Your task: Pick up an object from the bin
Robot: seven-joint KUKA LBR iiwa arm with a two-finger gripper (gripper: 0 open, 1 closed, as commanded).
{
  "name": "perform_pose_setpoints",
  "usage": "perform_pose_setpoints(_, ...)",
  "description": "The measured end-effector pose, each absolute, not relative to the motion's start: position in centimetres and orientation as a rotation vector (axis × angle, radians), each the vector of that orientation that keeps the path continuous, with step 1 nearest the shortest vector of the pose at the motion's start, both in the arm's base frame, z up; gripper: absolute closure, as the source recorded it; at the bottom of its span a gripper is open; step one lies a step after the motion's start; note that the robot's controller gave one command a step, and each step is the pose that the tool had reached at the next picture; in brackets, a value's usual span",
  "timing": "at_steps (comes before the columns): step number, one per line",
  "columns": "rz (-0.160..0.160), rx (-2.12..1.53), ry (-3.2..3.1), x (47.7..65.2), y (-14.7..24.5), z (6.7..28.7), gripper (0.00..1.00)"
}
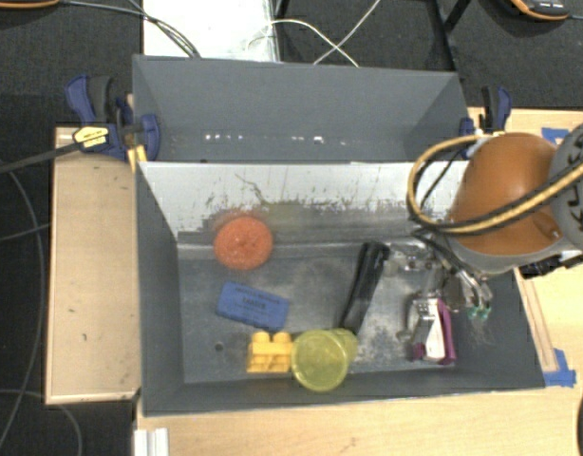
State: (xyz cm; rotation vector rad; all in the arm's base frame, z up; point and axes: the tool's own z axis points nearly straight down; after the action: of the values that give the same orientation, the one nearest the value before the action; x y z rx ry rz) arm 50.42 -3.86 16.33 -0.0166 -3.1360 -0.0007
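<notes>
Over the right end of the bin point(291, 112) floor, close to the right wall: the gripper point(426, 335), lowered almost to the metal. Reaches in from the right edge, bent steeply downward at the wrist, with the rounded orange cover point(505, 198) uppermost and a loop of dark cable point(417, 183) curling round its left side. Hides the bin's far right corner behind that cover. Points down and slightly toward the near wall (silver metalwork lowest, a dab of green on its right). Impossible to tell whether open or closed, or whether gripping anything.

Close by the gripper's tip, on the near-wall side: a small magenta-purple block point(444, 338), narrow and roughly upright, on the floor near the front right corner. Sits ahead of the gripper's tip and slightly to its left.

Just left of the gripper, clear of it: a long black piece point(364, 281), slanting from upper right down to lower left. Further left along the near wall: a yellow-green cup point(322, 359) on its side, touching a yellow toy brick point(270, 351). Behind those, a blue oblong block point(253, 305), and near the far wall an orange round lump point(243, 241) (ball or sponge, hard to say), all well apart from the gripper.
</notes>
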Motion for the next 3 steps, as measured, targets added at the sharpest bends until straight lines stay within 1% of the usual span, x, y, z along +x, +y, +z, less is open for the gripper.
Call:
perform_pose_setpoints(1,0.0,-0.012,-3.144,50.6,-3.8,16.8,0.0)
perform_pose_setpoints(2,-0.001,0.895,-3.015,57.0,-1.2,7.9,0.0)
perform_pose_setpoints(3,0.001,0.539,-3.103,56.6,-0.8,11.5,0.0)
